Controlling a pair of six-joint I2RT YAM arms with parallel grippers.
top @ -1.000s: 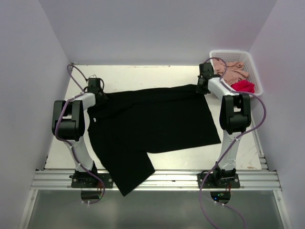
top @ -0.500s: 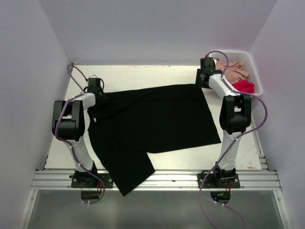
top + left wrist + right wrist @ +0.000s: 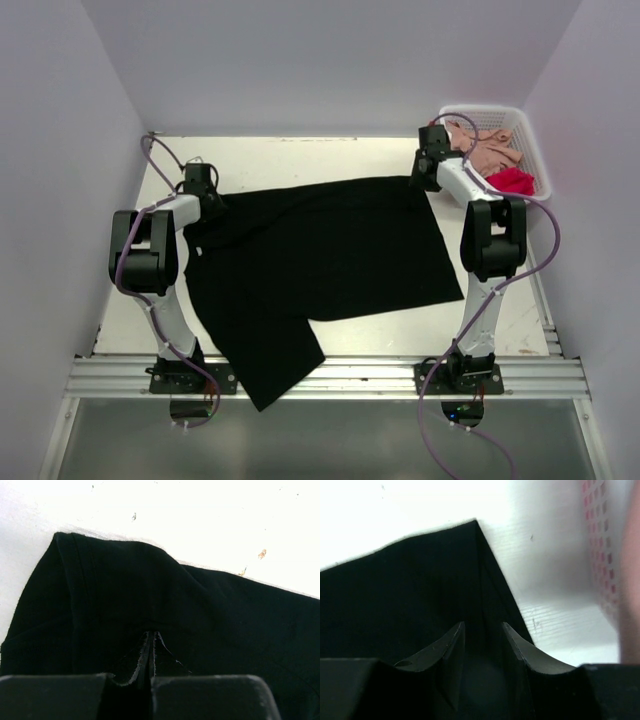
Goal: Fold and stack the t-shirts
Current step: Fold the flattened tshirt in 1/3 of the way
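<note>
Lying partly folded across the table (image 3: pixel 300 155), the black t-shirt (image 3: pixel 320 260) has its far right corner free again. The right gripper (image 3: pixel 482 627), clamped there a second ago, has let go, and its jaws now stand parted just above that corner with no cloth between them. The left gripper (image 3: pixel 151 635) stays pinched shut on the shirt's far left edge. The spreading looks done, and folding has already begun; the pink t-shirt (image 3: pixel 490 150) and red t-shirt (image 3: pixel 512 180) wait in the basket (image 3: pixel 530 150).

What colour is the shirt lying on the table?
Plain black t-shirt, no pattern; clearest in the top view.
</note>
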